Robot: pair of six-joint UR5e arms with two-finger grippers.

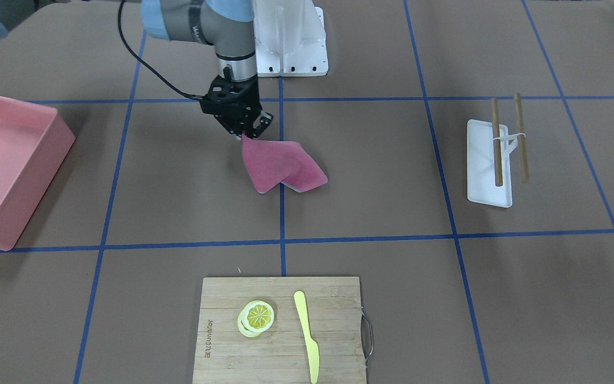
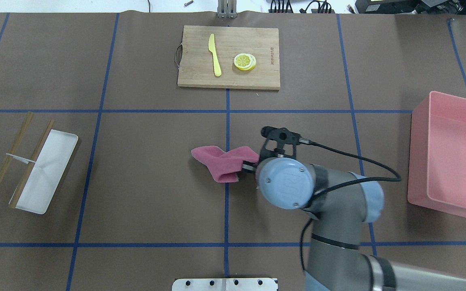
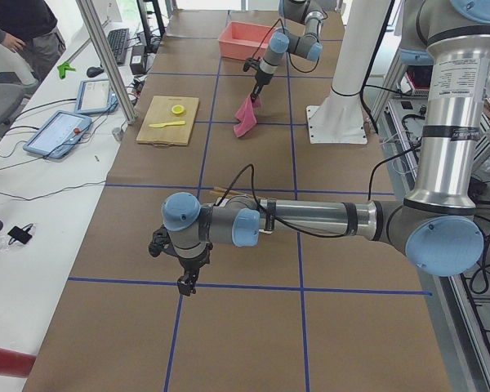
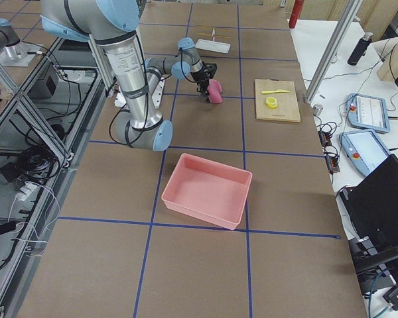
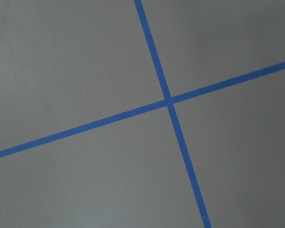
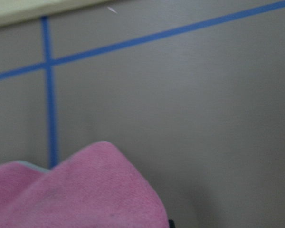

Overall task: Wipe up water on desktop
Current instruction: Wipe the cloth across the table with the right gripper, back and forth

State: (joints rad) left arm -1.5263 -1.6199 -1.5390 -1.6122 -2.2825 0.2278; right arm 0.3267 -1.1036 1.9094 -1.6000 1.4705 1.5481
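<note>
The brown desktop (image 1: 371,176) carries blue tape lines. A pink cloth (image 1: 280,165) lies crumpled at its middle, one corner lifted. My right gripper (image 1: 245,133) is shut on that raised corner, just above the surface; in the overhead view the gripper (image 2: 244,166) sits at the cloth's (image 2: 221,161) right edge. The right wrist view shows the cloth (image 6: 80,190) filling the lower left. I see no water on the desktop. My left gripper (image 3: 185,282) shows only in the exterior left view, low over a tape line, and I cannot tell whether it is open or shut.
A pink bin (image 2: 451,157) stands on the robot's right. A bamboo cutting board (image 2: 192,64) with a lemon slice (image 2: 244,61) and a yellow knife (image 2: 214,54) lies at the far edge. A white tray (image 2: 51,165) with chopsticks lies on the left.
</note>
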